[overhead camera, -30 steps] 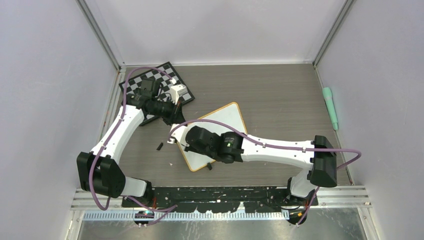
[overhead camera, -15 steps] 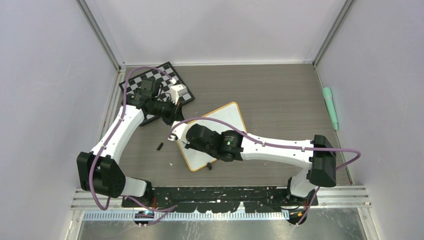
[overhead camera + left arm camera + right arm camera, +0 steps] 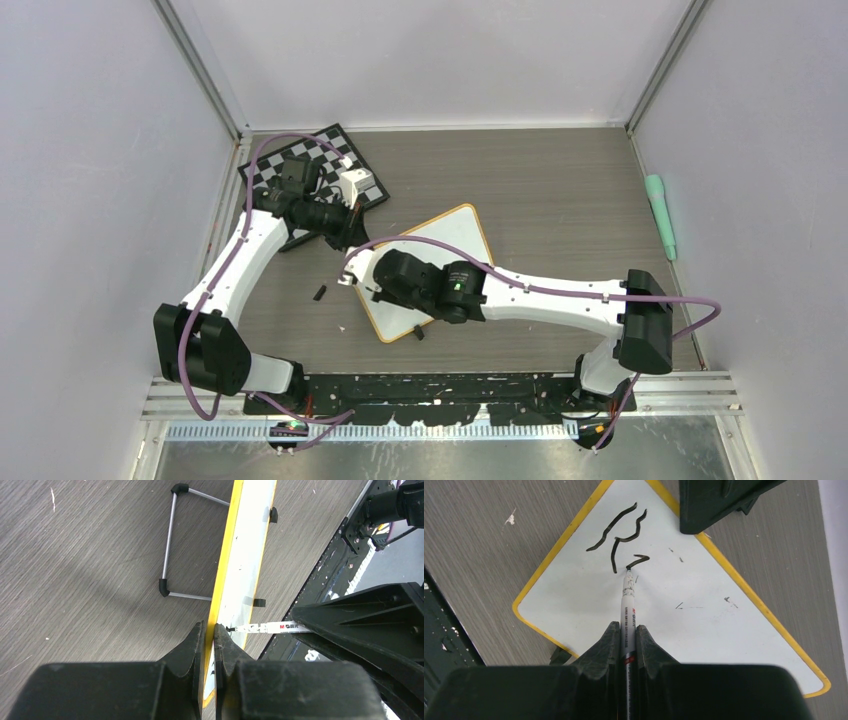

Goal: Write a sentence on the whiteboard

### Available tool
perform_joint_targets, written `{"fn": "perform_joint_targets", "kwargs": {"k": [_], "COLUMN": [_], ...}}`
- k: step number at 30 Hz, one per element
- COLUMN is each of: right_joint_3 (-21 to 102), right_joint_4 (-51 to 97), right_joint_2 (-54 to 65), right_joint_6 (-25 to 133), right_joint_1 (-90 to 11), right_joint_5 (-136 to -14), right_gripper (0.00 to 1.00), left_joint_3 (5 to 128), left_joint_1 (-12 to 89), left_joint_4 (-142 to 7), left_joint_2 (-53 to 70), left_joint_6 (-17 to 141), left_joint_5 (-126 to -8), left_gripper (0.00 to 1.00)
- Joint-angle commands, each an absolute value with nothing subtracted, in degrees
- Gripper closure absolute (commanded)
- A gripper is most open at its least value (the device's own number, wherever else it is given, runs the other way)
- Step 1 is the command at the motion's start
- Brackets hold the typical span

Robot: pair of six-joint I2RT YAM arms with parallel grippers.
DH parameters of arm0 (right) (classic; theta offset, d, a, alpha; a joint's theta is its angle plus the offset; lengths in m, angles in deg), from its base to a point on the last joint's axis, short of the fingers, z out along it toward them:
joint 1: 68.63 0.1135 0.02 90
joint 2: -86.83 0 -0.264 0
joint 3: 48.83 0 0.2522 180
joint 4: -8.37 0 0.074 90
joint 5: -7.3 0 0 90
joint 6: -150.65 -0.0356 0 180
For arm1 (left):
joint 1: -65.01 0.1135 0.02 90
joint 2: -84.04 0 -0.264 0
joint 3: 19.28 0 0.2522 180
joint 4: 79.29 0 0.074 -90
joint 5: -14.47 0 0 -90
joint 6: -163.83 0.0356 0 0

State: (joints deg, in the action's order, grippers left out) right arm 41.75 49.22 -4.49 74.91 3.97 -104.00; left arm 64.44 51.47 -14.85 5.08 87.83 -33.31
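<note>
The whiteboard point(image 3: 452, 237), white with a yellow-orange rim, lies tilted in the middle of the table. My left gripper point(image 3: 352, 238) is shut on its far-left rim, and the left wrist view shows the jaws point(image 3: 210, 628) pinching the yellow edge point(image 3: 223, 565). My right gripper point(image 3: 352, 281) is shut on a white marker point(image 3: 628, 597), whose tip touches the board point(image 3: 704, 615). Of the sentence point(image 3: 623, 536), only a few black strokes show, roughly an "R" and a short hooked stroke at the tip. The marker also shows in the left wrist view point(image 3: 270, 627).
A black-and-white chessboard point(image 3: 330, 150) lies at the back left. A green pen-like object point(image 3: 660, 215) lies by the right wall. A small black piece point(image 3: 319, 293) and a wire stand point(image 3: 170, 545) lie left of the board.
My right gripper with the marker has shifted slightly to the right over the board. My left arm has not moved.
</note>
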Motion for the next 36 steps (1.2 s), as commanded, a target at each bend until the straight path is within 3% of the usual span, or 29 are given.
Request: {"fn": "perform_joint_targets", "kwargs": {"k": [1,19,36], "right_joint_3": [40.6,46.8,49.1], "right_joint_4": [50.3,53.4,48.0], "right_joint_2": [-2.6,-0.2,-5.2], "right_joint_6": [73.7,73.6,74.9], "right_joint_1": [3.8,4.1,4.1], "right_joint_5": [-102.2,-103.7,-107.4], "right_gripper": [1.00,1.00,1.00], "left_joint_3": [64.4,64.7,64.5], "left_joint_1": [50.2,50.1,49.8], "left_joint_4": [-13.6,-13.4,-13.4], "left_joint_2": [4.1,4.1,4.2], "left_joint_6": [88.3,88.3,88.5], "left_joint_5": [-33.3,-33.1,-33.1], "left_gripper": [1.00,1.00,1.00]}}
